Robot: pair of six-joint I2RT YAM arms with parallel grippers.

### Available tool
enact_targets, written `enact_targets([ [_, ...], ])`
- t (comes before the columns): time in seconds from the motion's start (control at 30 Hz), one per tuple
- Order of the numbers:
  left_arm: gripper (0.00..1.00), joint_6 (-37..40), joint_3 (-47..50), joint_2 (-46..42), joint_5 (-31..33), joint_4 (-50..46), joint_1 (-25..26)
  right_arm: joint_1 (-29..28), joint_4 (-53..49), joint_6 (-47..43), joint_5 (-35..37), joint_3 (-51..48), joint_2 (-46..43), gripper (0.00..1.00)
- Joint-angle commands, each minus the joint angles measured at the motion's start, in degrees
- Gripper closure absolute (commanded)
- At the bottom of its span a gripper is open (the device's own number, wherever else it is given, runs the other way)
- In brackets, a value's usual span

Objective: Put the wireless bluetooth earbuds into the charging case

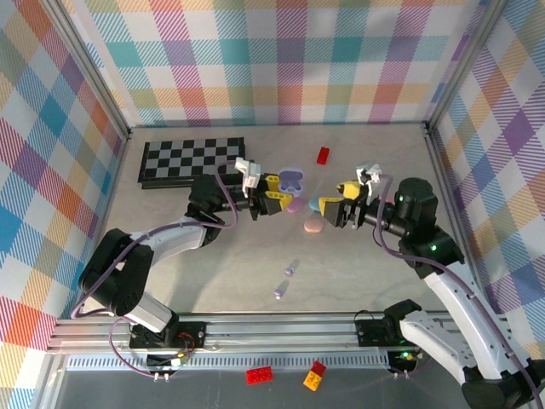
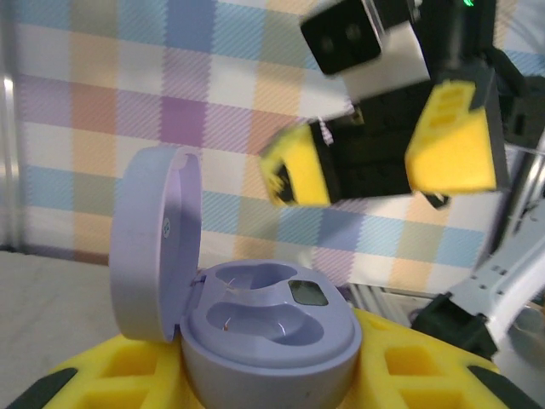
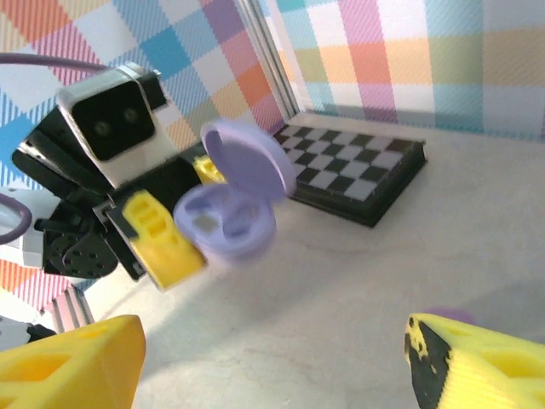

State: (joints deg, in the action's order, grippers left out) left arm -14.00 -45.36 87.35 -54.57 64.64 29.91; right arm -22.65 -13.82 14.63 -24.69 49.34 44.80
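Earbuds (image 1: 289, 270), two small purple ones, lie on the table (image 1: 213, 273) near the middle, nearer to the arm bases than both grippers and apart from each other. The left gripper (image 1: 274, 191) has its yellow fingers (image 2: 111, 375) closed around the base of a purple charging case (image 2: 272, 332), lifted off the table with its lid (image 2: 157, 247) swung up and its two hollows showing. Facing it from the right, the right gripper (image 1: 338, 197) has its fingers (image 3: 477, 366) spread wide with nothing between them. A pink case (image 1: 312, 226) sits on the table between the grippers. A chessboard (image 1: 192, 160) lies at the far left and a red brick (image 1: 323, 155) farther back.
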Motion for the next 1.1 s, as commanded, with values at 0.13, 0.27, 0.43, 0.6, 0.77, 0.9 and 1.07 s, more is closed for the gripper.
enact_targets([
  [0.13,0.75,0.9,2.6,-2.5,5.3,4.2,-4.7,-3.7,-0.9,17.3,3.1,-9.0,0.9,0.24],
  [0.27,0.75,-0.4,2.3,-2.3,5.0,4.8,-7.6,-14.0,-3.5,11.4,11.4,-9.9,7.3,0.24],
  [0.43,0.76,0.5,3.7,-4.2,7.7,4.2,-12.9,-26.3,-7.2,6.1,24.4,-7.2,19.7,0.24],
  [0.6,0.75,2.8,3.8,-6.5,8.2,0.0,-16.6,-36.9,-14.1,2.3,39.9,0.7,33.0,0.29],
  [0.77,0.75,2.5,4.5,-8.7,8.2,-0.7,-19.9,-42.2,-23.4,-0.6,49.0,9.1,43.5,0.45],
  [0.9,0.75,2.5,4.2,-9.1,7.8,-2.1,-20.5,-44.5,-27.6,-2.1,51.7,14.1,49.9,0.48],
  [1.07,0.75,2.2,4.1,-9.2,7.8,-1.4,-20.5,-47.1,-33.1,-2.5,56.1,19.9,58.7,0.56],
])
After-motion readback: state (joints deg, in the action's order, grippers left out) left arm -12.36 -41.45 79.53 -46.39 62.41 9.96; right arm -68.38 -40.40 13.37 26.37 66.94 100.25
